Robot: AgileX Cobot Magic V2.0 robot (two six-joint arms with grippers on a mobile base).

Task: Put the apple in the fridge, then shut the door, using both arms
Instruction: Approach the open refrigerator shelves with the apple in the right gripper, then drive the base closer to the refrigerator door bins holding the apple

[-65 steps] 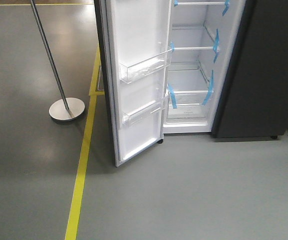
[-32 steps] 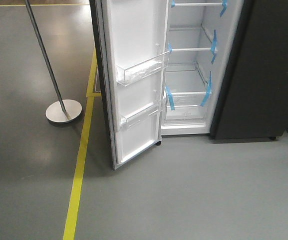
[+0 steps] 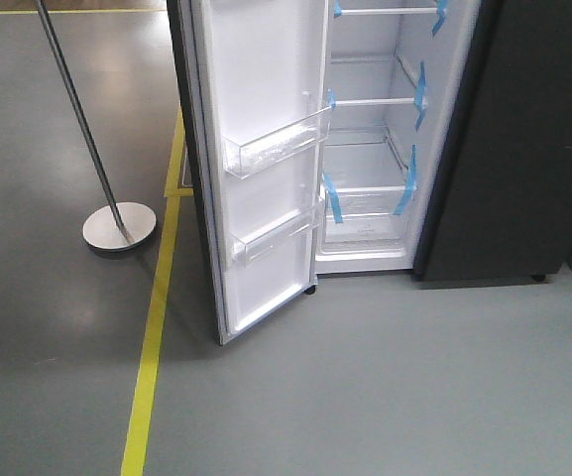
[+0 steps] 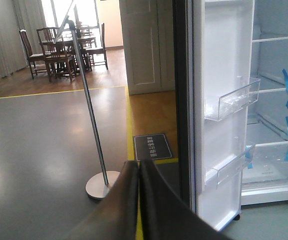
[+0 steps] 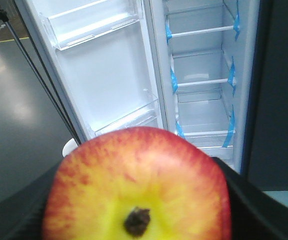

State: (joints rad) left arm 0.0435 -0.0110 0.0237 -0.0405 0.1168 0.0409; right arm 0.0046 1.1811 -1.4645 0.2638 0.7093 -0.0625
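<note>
The apple (image 5: 136, 185) is held in the right pincer (image 5: 139, 215). Its dark fingers (image 5: 253, 210) are spread approx. to the fruit's width and are seen on both sides of it, w/ the stem dimple turned toward the wrist cam. The left pincer (image 4: 138, 172) is seen w/ both fingers pressed together and nothing btwn them.

The fridge (image 3: 370, 159) is found ahead of the apple and slightly right. Its compartment is exposed, the white shelves (image 3: 370, 101) are bare, and the edges are marked w/ blue tape (image 3: 332, 198). The door (image 3: 266, 119) is swung wide to the left, long axis upright, clear bins (image 3: 271, 144) facing in.

The apple is judged to need carrying fwd and a bit right into the opening, a job for the right arm. The door's free edge lies on the left arm's side, so closing is judged to fall to that arm.

No brand is seen on the fridge. White writing is carried on a dark floor mat (image 4: 152, 147), too small to be read.
</note>
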